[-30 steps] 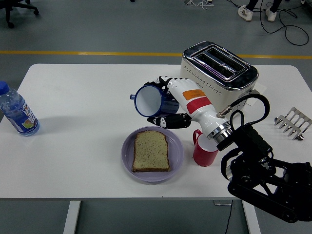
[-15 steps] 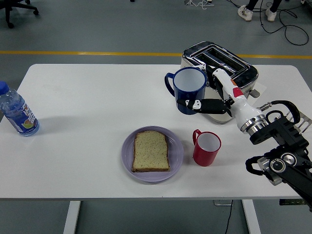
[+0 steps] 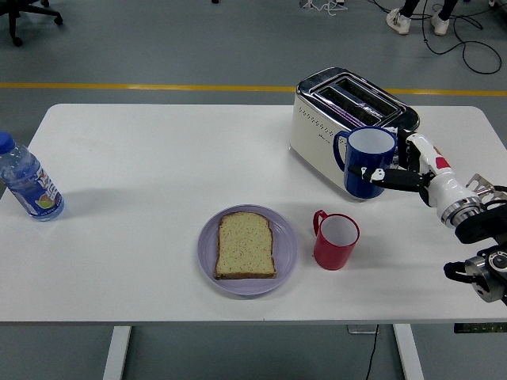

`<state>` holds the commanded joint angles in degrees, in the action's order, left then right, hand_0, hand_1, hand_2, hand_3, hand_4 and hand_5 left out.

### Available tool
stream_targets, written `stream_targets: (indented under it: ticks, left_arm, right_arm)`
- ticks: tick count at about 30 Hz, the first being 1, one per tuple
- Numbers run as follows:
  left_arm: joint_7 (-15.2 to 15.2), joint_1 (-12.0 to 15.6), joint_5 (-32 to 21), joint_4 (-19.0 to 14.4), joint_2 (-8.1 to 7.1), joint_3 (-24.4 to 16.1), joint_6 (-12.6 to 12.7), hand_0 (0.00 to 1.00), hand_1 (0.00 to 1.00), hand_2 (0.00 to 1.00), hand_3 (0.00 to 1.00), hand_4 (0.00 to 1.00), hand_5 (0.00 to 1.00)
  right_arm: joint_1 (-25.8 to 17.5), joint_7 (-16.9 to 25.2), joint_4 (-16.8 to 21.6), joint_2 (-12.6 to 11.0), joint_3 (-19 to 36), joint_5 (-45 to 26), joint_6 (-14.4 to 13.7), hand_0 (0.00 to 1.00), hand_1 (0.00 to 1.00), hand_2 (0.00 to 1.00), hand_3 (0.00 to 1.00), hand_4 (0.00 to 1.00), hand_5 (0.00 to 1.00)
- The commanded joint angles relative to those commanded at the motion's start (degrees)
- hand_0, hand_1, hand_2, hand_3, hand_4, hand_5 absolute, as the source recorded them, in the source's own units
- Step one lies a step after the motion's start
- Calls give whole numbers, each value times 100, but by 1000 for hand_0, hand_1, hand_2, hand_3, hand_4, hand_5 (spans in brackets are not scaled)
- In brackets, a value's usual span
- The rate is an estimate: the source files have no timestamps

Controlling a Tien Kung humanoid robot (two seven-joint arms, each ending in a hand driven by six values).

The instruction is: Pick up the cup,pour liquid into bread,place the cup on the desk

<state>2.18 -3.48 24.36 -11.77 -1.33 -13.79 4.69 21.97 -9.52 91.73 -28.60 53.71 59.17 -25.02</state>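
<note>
My right hand (image 3: 396, 168) is shut on a dark blue cup (image 3: 367, 161) with a white inside. The cup is upright, in front of the toaster's right half, its handle pointing left. I cannot tell whether its base touches the table. A slice of bread (image 3: 245, 245) lies flat on a lilac plate (image 3: 207, 253) at the table's front middle, well left of the cup. The left hand is out of view.
A red mug (image 3: 335, 240) stands just right of the plate, below the blue cup. A cream and chrome toaster (image 3: 329, 123) sits at the back right. A water bottle (image 3: 28, 187) lies at the left edge. A metal rack (image 3: 483, 188) shows behind my right wrist.
The right hand has swung right, away from the plate. The blue cup went from tilted above the bread to upright and came down in front of the toaster's right half.
</note>
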Motion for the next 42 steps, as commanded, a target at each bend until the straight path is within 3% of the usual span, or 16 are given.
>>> stream_targets:
  ticks: [4,11,19,32,42]
  left_arm:
    - [0,-8,4,-1,2,-2,0,639,650,667,568,333,838]
    - [0,-28,28,-2,1,-11,-1,638,649,667,568,333,839]
    - [1,-27,32,-3,4,11,-4,639,649,666,567,333,838]
    - [0,-39,35,-3,6,33,-5,638,649,666,567,334,839]
    - [2,-2,13,3,17,112,-8,638,649,666,567,335,840]
  right_arm:
    - [-137,133,-113,12,195,127,-65,443,374,527,549,606,2]
    - [-616,799,-462,226,785,152,-397,445,376,526,550,596,2]
    - [-1036,1500,-831,671,1354,18,-740,453,376,520,549,569,2]
    - [-1559,2702,-1513,1283,1829,53,-640,471,382,523,552,558,2]
    - [-1812,3237,-2097,1617,1955,180,-486,484,385,526,558,567,2]
